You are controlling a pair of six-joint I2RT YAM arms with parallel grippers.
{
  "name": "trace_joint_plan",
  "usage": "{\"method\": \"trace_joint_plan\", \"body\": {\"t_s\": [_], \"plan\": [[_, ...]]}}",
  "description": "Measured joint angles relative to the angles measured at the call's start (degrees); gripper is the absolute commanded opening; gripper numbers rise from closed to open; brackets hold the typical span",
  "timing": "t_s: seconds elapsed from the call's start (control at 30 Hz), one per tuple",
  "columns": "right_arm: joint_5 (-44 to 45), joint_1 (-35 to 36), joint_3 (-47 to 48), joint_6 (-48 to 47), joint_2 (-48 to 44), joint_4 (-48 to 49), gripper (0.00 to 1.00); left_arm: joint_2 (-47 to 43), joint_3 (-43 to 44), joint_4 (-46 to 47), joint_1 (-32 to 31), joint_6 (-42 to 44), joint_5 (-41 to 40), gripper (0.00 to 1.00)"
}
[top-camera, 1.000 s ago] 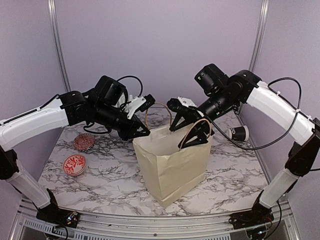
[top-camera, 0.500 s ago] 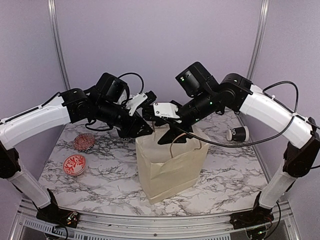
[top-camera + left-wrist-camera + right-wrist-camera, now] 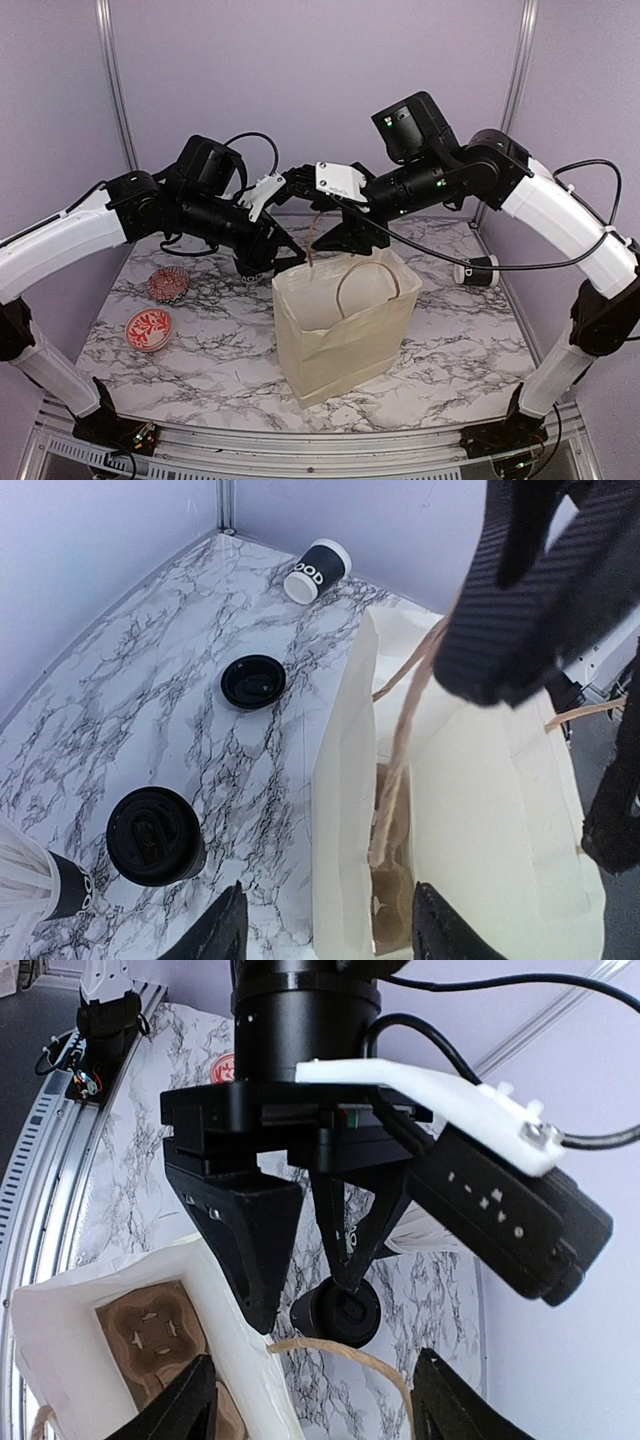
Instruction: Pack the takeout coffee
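The takeout coffee [image 3: 155, 835], a black cup with a black lid, stands upright on the marble left of the cream paper bag [image 3: 480, 810]. It also shows past the left fingers in the right wrist view [image 3: 340, 1312]; the arms hide it from the top camera. My left gripper [image 3: 330, 935] [image 3: 282, 255] is open, straddling the bag's far wall. My right gripper [image 3: 315, 1410] [image 3: 345, 238] is open above the bag's mouth [image 3: 340, 300], with a twine handle [image 3: 345, 1355] arching across its gap. A brown cup carrier [image 3: 150, 1335] lies in the bag's bottom.
A lidless cup [image 3: 317, 570] [image 3: 478, 270] lies on its side at the far right. A loose black lid [image 3: 252, 681] rests on the marble. A cup with white straws [image 3: 30, 875] stands beside the coffee. Two red patterned liners [image 3: 168, 284] [image 3: 148, 328] sit at the left.
My left gripper has gone from shut to open at the bag's rim. The right arm swung left from the bag's right handle to above the far handle, close to the left gripper.
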Motion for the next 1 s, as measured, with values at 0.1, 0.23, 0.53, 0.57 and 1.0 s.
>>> {"method": "trace_joint_plan", "body": {"t_s": [0.1, 0.23, 0.53, 0.57, 1.0], "plan": [[-1.5, -0.5, 0.9, 0.4, -1.3, -0.1, 0.69, -2.6, 0.0, 0.1, 0.0, -0.4, 0.6, 0.60], [-3.6, -2.8, 1.2, 0.7, -3.3, -0.2, 0.74, -6.2, -0.2, 0.6, 0.0, -0.8, 0.9, 0.61], [-4.8, -9.9, -7.2, 0.2, -5.8, 0.4, 0.67, -11.3, -6.2, 0.9, 0.0, -1.6, -1.2, 0.61], [-4.9, -9.9, -8.1, 0.1, -5.7, 0.3, 0.63, -11.3, -6.7, 0.8, 0.0, -1.7, -1.4, 0.60], [-6.1, -9.9, -9.0, -0.5, -4.2, 0.4, 0.10, -11.3, -7.9, 0.8, 0.0, -3.7, -4.4, 0.61]]}}
